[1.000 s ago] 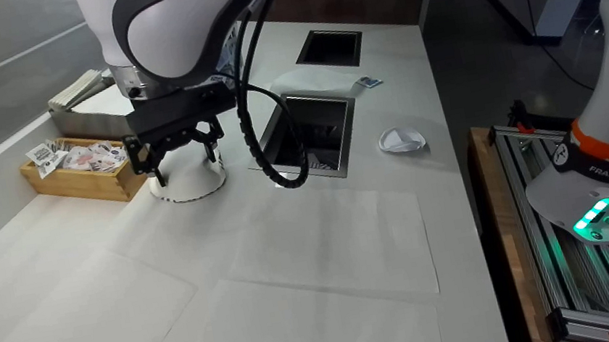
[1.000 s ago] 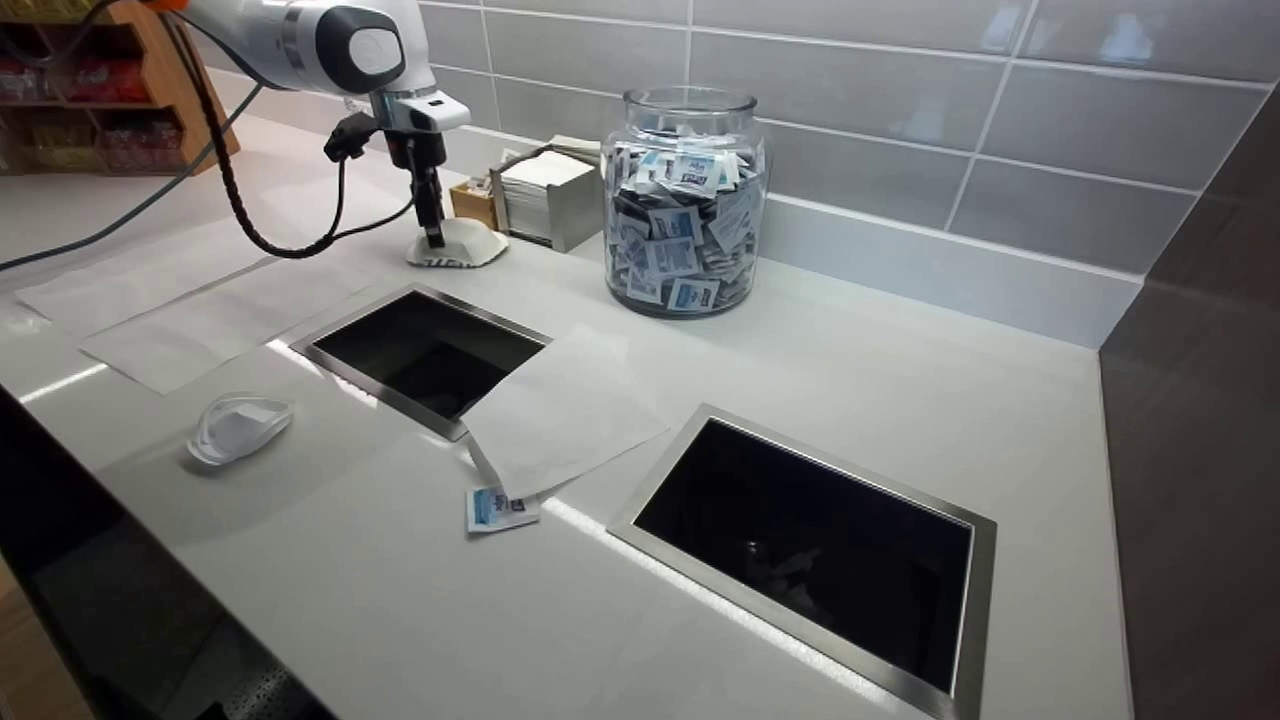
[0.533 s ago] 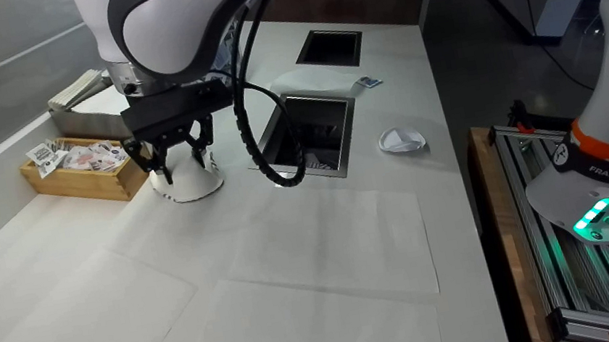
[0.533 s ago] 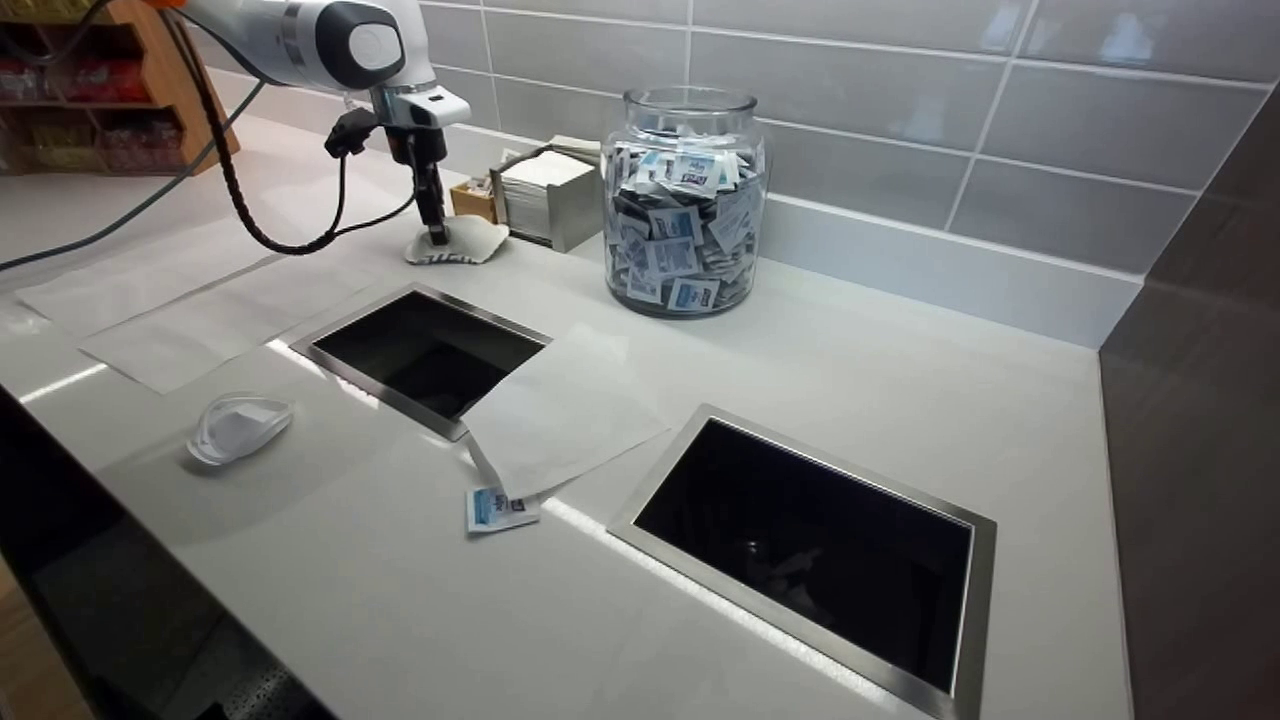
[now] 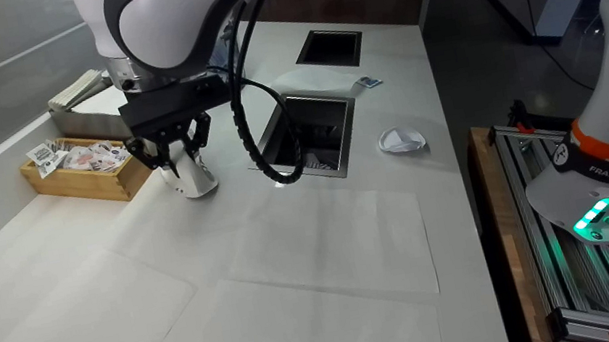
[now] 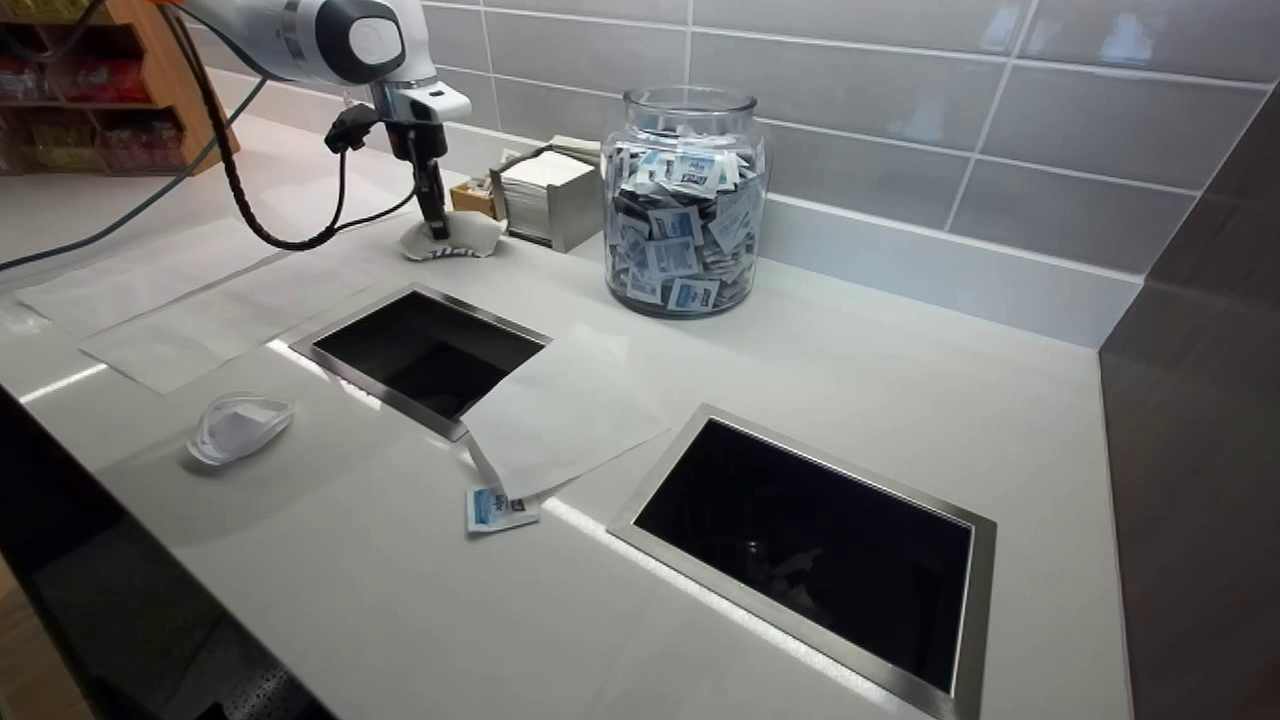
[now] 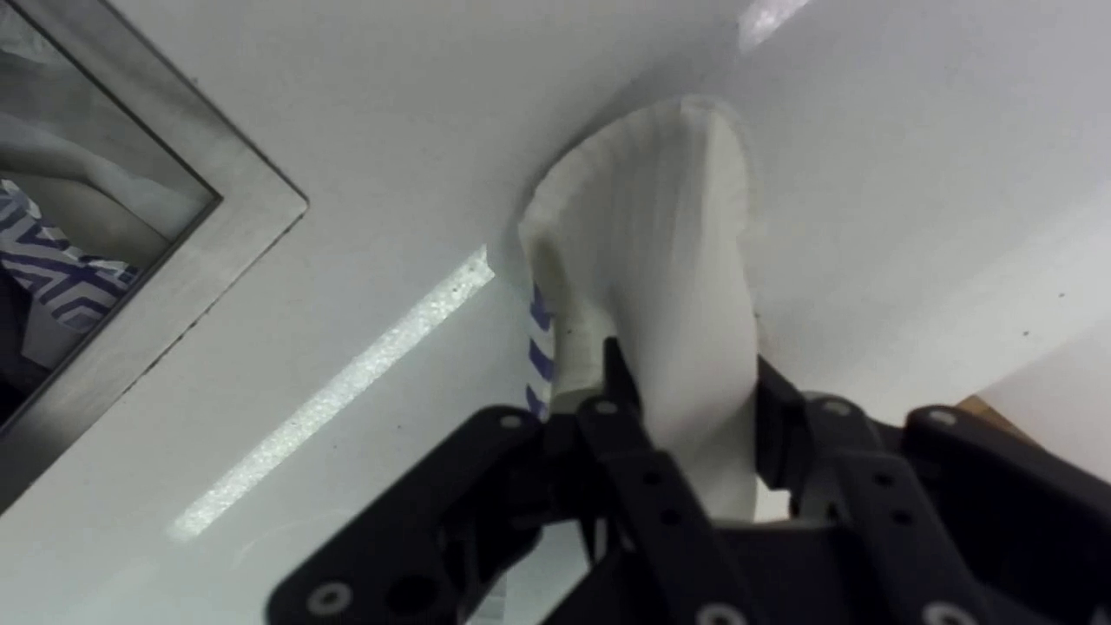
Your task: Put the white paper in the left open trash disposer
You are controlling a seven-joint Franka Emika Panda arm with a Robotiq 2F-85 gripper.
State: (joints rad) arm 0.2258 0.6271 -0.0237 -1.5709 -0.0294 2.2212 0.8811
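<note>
Wrist view: the black gripper point(image 7: 694, 391), part-closed, pinches bent, rounded white paper point(image 7: 660, 243); near the gripper, a rectangular silver-metal-rimmed cutout point(image 7: 187, 282).

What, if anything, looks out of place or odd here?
In an exterior view, a white sheet sits askew, hiding part of the rim of the left open trash disposer, with a stray packet at its edge. A crumpled scrap lies loose, unbinned. The white paper is buckled between the fingers.
</note>
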